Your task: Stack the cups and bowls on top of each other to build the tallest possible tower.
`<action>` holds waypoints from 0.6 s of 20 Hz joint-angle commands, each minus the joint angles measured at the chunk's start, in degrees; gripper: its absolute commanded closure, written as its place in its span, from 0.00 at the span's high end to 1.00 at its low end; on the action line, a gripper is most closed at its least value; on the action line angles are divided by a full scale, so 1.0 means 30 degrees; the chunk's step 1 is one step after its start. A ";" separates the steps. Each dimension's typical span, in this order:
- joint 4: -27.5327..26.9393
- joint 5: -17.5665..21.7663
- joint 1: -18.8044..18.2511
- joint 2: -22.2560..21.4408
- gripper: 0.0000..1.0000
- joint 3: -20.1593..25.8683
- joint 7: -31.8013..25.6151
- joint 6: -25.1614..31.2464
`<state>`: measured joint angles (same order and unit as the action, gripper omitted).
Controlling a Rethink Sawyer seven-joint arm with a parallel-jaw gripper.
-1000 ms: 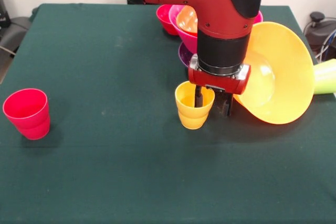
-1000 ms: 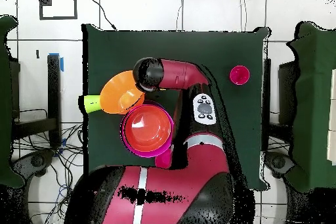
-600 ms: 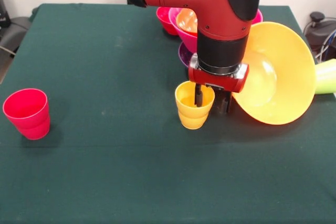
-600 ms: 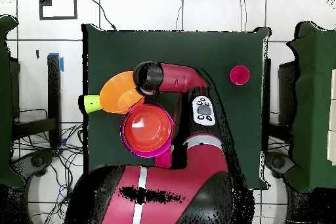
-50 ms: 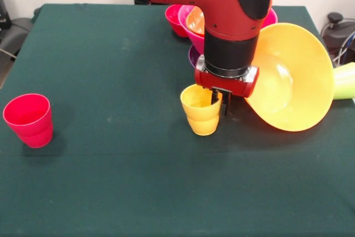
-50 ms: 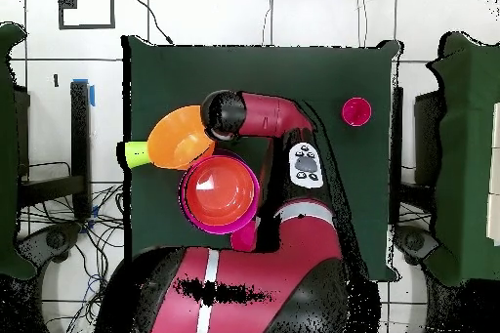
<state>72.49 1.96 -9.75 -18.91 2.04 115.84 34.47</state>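
Three narrow glossy plastic cups are showing: a red cup [image 5: 29,119] standing upright alone near one side edge of the dark green table [image 5: 111,181], a yellow cup [image 5: 202,110] upright near the middle, and a lime green cup [image 5: 345,80] lying on its side at the opposite edge. The black-fingered gripper [image 5: 220,99] is pinching the yellow cup's rim, one finger inside and one outside, jaws nearly closed on the wall. Five bowls are visible in the front view: a large light orange bowl [image 5: 291,76] tipped on edge just beside the gripper, and the tower [image 5: 191,31], a purple bowl lowest with pink and orange nested above, a small red bowl [image 5: 175,18] touching it behind. The table's near half is lying open.
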 commanded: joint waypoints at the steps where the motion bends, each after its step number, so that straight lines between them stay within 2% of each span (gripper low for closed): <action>1: 0.0697 0.0070 0.0247 0.1446 0.00 0.0851 0.1969 -0.1127; 4: 0.0547 0.0200 0.0284 0.1484 0.00 0.0846 0.1870 -0.1718; 7: 0.0386 0.0048 0.0306 0.1375 0.00 0.0964 0.1815 -0.1523; 12: 0.0006 -0.0324 0.0428 0.0535 0.00 0.0973 0.1743 -0.0388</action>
<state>72.51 1.73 -9.71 -18.88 1.50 115.84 33.33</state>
